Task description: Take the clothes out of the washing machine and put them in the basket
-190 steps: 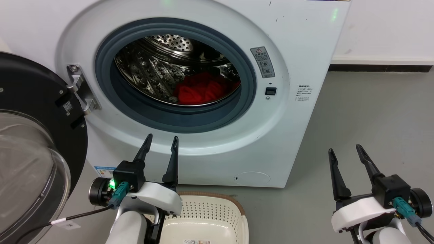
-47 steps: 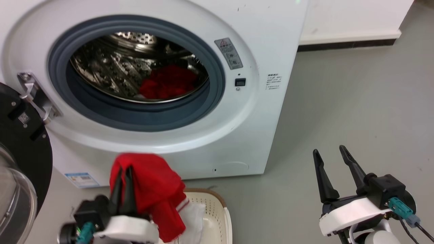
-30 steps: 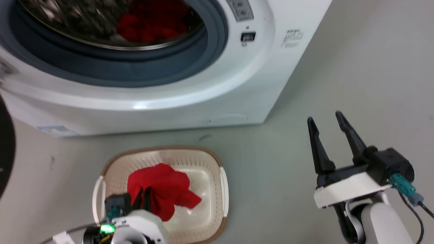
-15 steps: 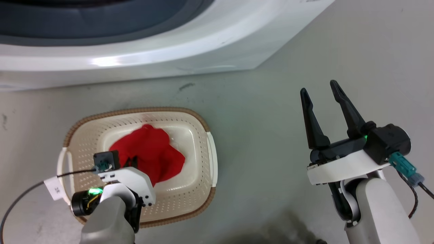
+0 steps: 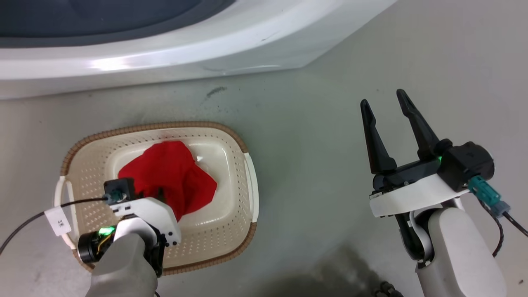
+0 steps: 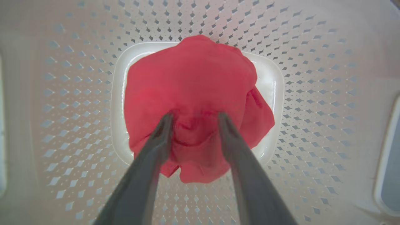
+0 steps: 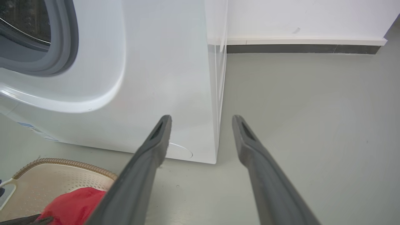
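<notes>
One red garment in basket; washing machine just behind; scuffed floor.

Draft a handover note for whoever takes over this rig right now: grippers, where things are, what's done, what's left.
Grippers: the left gripper is open, down in the basket, tips against the red garment. The right gripper is open and empty, over the floor right of the basket.
Done: one red garment lies in the basket, in front of the washing machine.
Left: lift the left gripper clear. The drum can't be judged from here, so check it for more clothes.
</notes>
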Tool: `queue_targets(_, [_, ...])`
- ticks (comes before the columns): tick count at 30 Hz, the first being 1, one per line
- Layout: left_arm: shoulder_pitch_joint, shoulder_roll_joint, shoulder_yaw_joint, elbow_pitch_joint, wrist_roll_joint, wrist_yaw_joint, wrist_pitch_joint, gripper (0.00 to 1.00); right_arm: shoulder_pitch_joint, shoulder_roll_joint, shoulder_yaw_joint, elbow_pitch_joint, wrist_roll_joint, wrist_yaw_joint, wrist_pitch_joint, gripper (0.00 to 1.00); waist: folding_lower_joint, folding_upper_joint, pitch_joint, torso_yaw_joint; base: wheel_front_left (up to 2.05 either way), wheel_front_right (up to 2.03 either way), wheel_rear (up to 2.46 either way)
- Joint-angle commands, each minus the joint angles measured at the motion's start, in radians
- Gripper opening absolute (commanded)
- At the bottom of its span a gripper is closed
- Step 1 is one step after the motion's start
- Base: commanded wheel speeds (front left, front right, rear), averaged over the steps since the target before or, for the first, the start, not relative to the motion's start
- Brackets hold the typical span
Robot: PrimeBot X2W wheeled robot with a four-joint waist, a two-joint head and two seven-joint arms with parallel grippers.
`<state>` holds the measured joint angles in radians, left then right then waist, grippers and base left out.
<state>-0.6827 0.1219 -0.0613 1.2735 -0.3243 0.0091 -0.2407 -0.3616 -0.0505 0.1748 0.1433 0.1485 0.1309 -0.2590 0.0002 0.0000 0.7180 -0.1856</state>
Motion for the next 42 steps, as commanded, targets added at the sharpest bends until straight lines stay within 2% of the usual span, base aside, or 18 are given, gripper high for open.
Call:
queue_targets(1, [0.017, 0.0, 0.001, 0.004, -0.009, -0.003, -0.007, 1.0, -0.002, 0.001, 0.002, 0.008, -0.002, 0.0, -0.005, 1.0, -0.0002, 0.0, -0.035, 0.007, 0.0, 0.0, 0.0])
queue_targets(7, [0.104, -0.021, 0.006, -0.025, -0.019, -0.025, -0.025, 1.0, 0.043, 0.0, -0.008, 0.045, -0.018, 0.0, -0.005, 1.0, -0.0002, 0.0, -0.184, 0.03, 0.0, 0.0, 0.0])
queue_targets(19, [0.371, -0.064, 0.046, -0.394, 0.031, -0.009, -0.024, 1.0, 0.161, 0.0, -0.04, 0.043, -0.039, 0.0, 0.019, 1.0, -0.0002, 0.0, -0.442, 0.089, 0.0, 0.0, 0.0])
queue_targets(28, [0.485, -0.072, 0.033, -0.696, 0.055, 0.014, -0.025, 1.0, 0.232, 0.0, -0.069, -0.002, -0.053, 0.0, 0.063, 1.0, -0.0002, 0.0, -0.536, 0.111, 0.0, 0.0, 0.0])
queue_targets(34, [0.517, -0.072, 0.0, -0.888, 0.085, 0.046, -0.025, 1.0, 0.267, 0.0, -0.084, -0.042, -0.057, 0.0, 0.088, 1.0, -0.0002, 0.0, -0.569, 0.118, 0.0, 0.0, 0.0])
queue_targets(38, [0.487, -0.071, -0.007, -0.953, 0.106, 0.048, -0.025, 1.0, 0.282, 0.0, -0.092, -0.067, -0.056, 0.0, 0.099, 1.0, -0.0002, 0.0, -0.571, 0.121, 0.0, 0.0, 0.0])
queue_targets(42, [0.421, -0.071, -0.005, -0.95, 0.122, 0.036, -0.025, 1.0, 0.283, 0.001, -0.094, -0.095, -0.055, 0.0, 0.107, 1.0, -0.0002, 0.0, -0.554, 0.122, 0.0, 0.0, 0.0])
